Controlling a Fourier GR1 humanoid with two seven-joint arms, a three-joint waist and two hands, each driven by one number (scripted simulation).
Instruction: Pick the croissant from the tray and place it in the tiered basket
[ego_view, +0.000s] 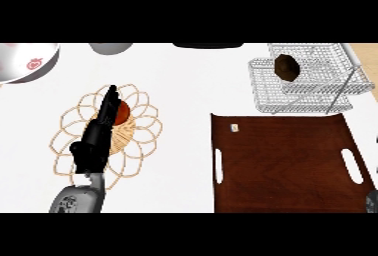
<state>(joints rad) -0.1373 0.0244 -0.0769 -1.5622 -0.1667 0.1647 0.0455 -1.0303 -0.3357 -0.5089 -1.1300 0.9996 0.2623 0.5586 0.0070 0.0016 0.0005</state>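
Brown wooden tray (288, 165) nearest you is bare, your left hand (100, 131) lies with straight fingers, holding nothing, over the woven mat (140, 125), and farther the croissant (287, 67) already sits in the tiered basket (310, 95), so I judge only withdrawing is left.

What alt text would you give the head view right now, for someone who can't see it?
A dark brown croissant sits in the wire tiered basket at upper right, and the brown wooden tray below it holds no croissant. The left hand lies open, fingers straight, over a woven flower-shaped mat at left; the right hand is barely visible.
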